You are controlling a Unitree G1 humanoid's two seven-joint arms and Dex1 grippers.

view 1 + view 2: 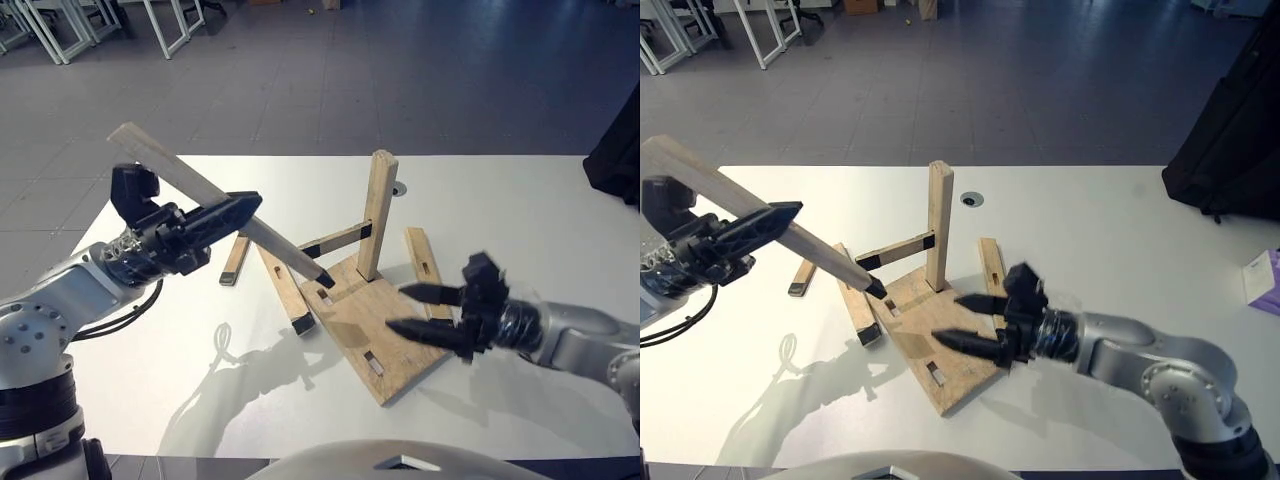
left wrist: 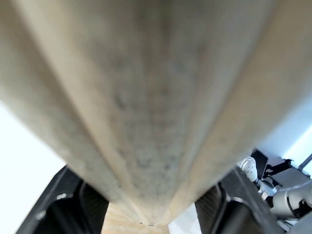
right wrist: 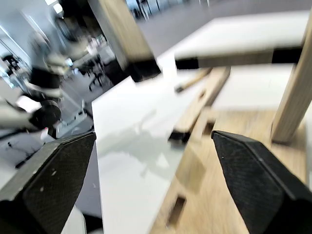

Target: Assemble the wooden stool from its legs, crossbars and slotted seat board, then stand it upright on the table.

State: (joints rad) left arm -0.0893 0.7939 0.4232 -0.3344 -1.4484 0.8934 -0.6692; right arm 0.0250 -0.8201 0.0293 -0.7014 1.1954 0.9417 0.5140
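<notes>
The slotted seat board [image 1: 352, 322] lies flat on the white table [image 1: 520, 220]. One leg [image 1: 378, 215] stands upright in it, with a black-ended crossbar [image 1: 335, 240] joined to its side. My left gripper [image 1: 235, 212] is shut on a long wooden leg [image 1: 200, 186], held tilted; its black-tipped lower end hangs above the board's far-left corner slot. This held leg [image 2: 156, 97] looms close in the left wrist view. My right gripper [image 1: 400, 309] hovers open over the board's right part, nothing between its fingers [image 3: 53, 185]. The right wrist view shows the board [image 3: 214, 204] and crossbar [image 3: 234, 56].
Loose pieces lie on the table: a leg [image 1: 285, 290] left of the board, a short bar [image 1: 235, 260] further left, and a slotted bar [image 1: 422, 262] to the right. A cable hole [image 1: 398, 188] is behind. A black bag [image 1: 1230, 150] and a small box [image 1: 1262, 280] are at far right.
</notes>
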